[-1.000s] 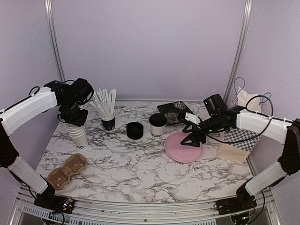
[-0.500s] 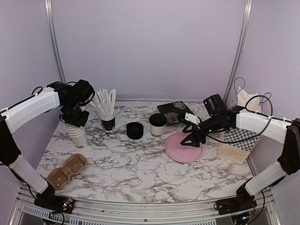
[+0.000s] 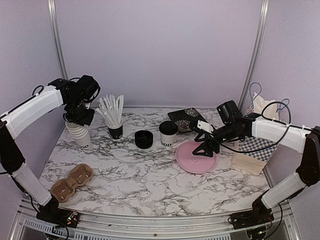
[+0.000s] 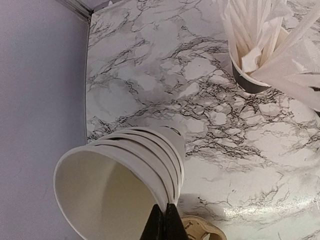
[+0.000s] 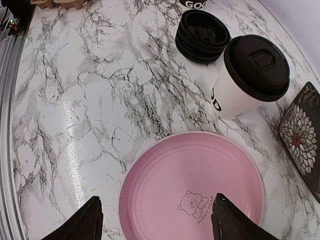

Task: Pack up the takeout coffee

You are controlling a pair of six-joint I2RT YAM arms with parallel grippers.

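Note:
A stack of white paper cups (image 3: 80,135) hangs tilted at the table's back left. My left gripper (image 3: 80,118) is shut on its rim. In the left wrist view the fingertips (image 4: 165,221) pinch the rim of the stack of paper cups (image 4: 125,170), whose mouth faces the camera. A white lidded coffee cup (image 3: 168,134) stands mid-table, with a stack of black lids (image 3: 144,138) to its left. A brown cup carrier (image 3: 71,182) lies at the front left. My right gripper (image 3: 204,147) hovers open over the pink plate (image 5: 192,185), with nothing between its fingers.
A dark cup of white wrapped straws (image 3: 113,119) stands right of the cup stack. A patterned dark tray (image 3: 185,119) lies at the back. A paper bag (image 3: 252,156) sits at the right edge. The purple wall is close on the left.
My left gripper has shut on the cup stack's rim and drawn the stack up and back, tilting it. The right arm has not moved.

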